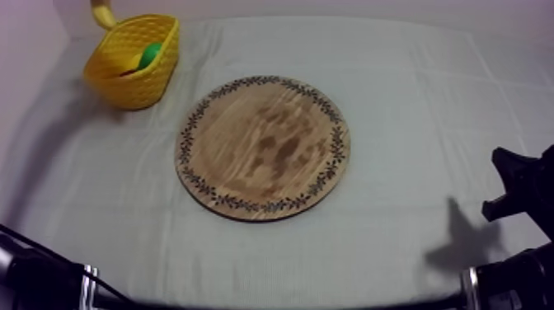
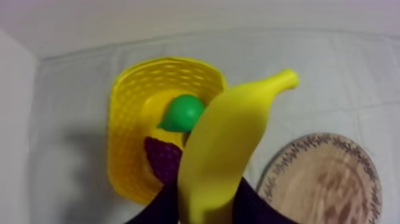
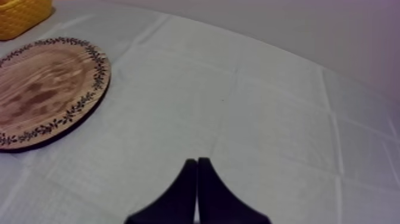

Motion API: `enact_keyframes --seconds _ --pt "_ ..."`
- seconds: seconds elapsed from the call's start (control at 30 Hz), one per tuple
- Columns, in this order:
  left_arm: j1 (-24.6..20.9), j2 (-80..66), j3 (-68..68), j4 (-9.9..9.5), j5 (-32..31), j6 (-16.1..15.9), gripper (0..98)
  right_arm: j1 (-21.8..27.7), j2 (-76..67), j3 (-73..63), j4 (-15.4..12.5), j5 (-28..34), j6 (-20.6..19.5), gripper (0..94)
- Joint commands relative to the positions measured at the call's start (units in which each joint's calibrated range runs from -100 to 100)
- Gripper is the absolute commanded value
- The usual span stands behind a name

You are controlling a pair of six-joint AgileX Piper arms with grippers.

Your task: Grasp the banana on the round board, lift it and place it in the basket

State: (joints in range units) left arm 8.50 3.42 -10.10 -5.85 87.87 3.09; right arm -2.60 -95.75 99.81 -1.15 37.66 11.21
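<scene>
Left wrist view: gripper [image 2: 205, 205] holds banana [image 2: 229, 146] over basket [image 2: 127, 119].

The left gripper [image 2: 205, 204] has its two black fingers [image 2: 156, 211] closed around a banana [image 2: 226, 149], one finger on each side of the fruit. The right gripper [image 3: 197, 170] holds nothing, its fingers pressed together into a narrow wedge, low over the desk [image 3: 268, 107]. The right arm [image 1: 519, 188] sits at the desk's right edge.
</scene>
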Motion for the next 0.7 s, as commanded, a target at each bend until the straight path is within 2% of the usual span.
enact_keyframes --seconds 0.0,0.37,0.67 --pt "-1.21 1.00 -2.45 -0.47 -0.20 -0.28 18.4 0.00 0.00 -0.03 0.00 0.00 0.00 0.3" --pt "-4.32 10.80 -7.03 -3.27 -6.20 -0.86 17.7 0.00 0.00 -0.03 0.00 0.00 0.00 0.3" --pt "-4.45 21.08 -8.57 -3.74 -9.79 -0.29 16.4 0.00 0.00 -0.03 0.00 0.00 0.00 0.3"
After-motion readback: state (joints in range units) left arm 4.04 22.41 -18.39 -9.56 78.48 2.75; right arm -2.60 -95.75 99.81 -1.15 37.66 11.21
